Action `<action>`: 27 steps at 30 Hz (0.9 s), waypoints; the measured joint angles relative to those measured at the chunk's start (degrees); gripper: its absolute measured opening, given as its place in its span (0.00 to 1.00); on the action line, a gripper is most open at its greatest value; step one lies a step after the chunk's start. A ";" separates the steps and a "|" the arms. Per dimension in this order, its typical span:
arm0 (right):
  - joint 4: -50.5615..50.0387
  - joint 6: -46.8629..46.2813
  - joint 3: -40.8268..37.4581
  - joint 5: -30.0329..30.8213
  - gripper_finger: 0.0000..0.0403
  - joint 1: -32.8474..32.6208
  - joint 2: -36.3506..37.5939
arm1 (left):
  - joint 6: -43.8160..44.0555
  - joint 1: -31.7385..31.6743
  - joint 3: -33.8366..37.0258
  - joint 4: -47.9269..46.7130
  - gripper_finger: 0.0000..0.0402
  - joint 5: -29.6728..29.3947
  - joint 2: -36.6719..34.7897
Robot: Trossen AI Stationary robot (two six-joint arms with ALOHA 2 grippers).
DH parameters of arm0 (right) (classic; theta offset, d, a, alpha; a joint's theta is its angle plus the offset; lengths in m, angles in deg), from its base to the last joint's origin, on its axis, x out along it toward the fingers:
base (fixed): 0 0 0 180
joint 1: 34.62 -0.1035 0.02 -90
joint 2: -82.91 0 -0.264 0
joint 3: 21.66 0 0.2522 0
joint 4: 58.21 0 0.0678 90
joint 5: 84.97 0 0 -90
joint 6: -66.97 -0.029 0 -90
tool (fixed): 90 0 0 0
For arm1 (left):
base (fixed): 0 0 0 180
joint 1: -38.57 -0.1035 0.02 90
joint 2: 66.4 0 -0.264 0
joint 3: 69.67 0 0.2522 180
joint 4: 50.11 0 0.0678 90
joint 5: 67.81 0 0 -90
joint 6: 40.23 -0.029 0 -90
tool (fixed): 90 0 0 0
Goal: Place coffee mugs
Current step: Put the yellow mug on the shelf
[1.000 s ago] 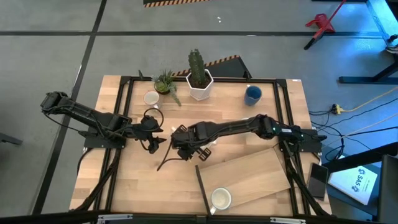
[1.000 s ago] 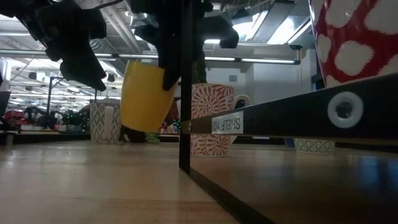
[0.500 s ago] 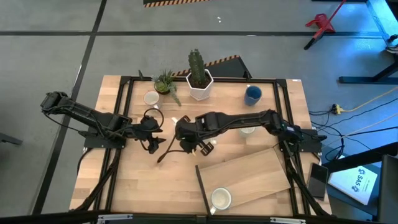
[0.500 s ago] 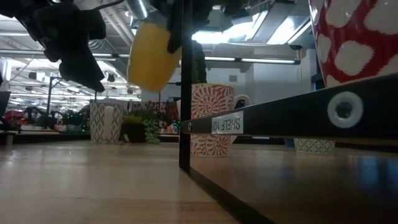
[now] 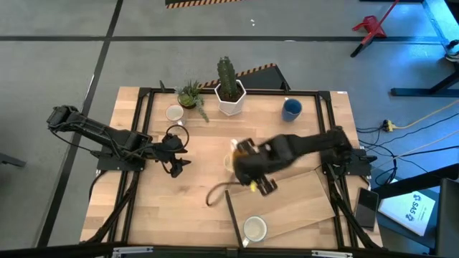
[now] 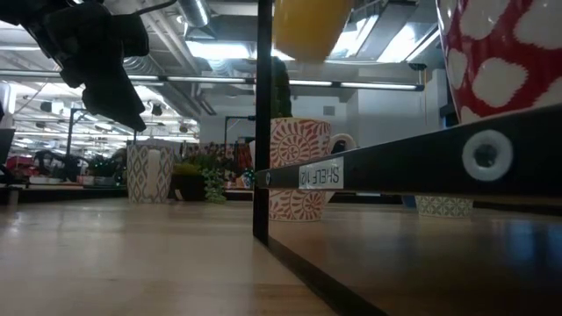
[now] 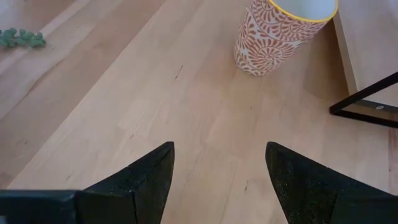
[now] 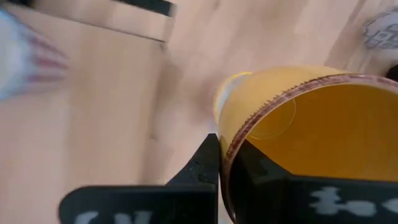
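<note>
My right gripper (image 5: 251, 172) is over the middle of the table, by the wooden shelf board's (image 5: 301, 201) far left corner, shut on a yellow mug (image 8: 292, 130). The low view shows only this mug's bottom (image 6: 312, 25), high above the tabletop. My left gripper (image 5: 176, 154) hovers open left of centre, its fingers (image 7: 149, 180) above bare wood. An orange-patterned mug (image 7: 283, 31) stands on its base near the shelf's black frame. A white mug (image 5: 174, 112) and a blue mug (image 5: 291, 109) stand near the far edge. A red-and-white mug (image 5: 254, 229) sits on the board. My right gripper pinches the yellow mug's rim (image 8: 227, 158), one finger inside the cup and one finger (image 8: 205, 168) outside on the wall, close to the handle (image 8: 225, 93). The mug is lifted clear of the table and tilted.
A white hexagonal cactus pot (image 5: 231, 97) and a small succulent (image 5: 191, 94) stand at the far edge. The shelf's black upright (image 6: 261, 123) rises in the middle. A red-and-white mug (image 6: 500, 61) sits on the board at near right. Bare wood lies between the two grippers.
My right gripper has carried the yellow mug up and toward the table's right, from the centre to the shelf board's corner. In the low view the mug rose from hanging near the upright to the picture's top, right of the upright. The left arm has kept still.
</note>
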 joint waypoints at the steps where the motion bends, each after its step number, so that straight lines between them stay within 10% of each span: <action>1: -0.41 -2.99 -0.02 0.41 0.00 -1.70 0.66 | 0.00 0.00 0.00 0.01 0.62 0.01 0.00; 13: -0.47 -42.82 -6.97 6.33 0.00 -21.35 3.89 | -0.39 -0.02 0.00 0.14 0.62 0.09 0.00; 27: 2.54 -71.21 -18.92 -13.66 0.00 -31.46 4.06 | -1.14 -0.02 0.00 0.13 0.62 0.07 0.00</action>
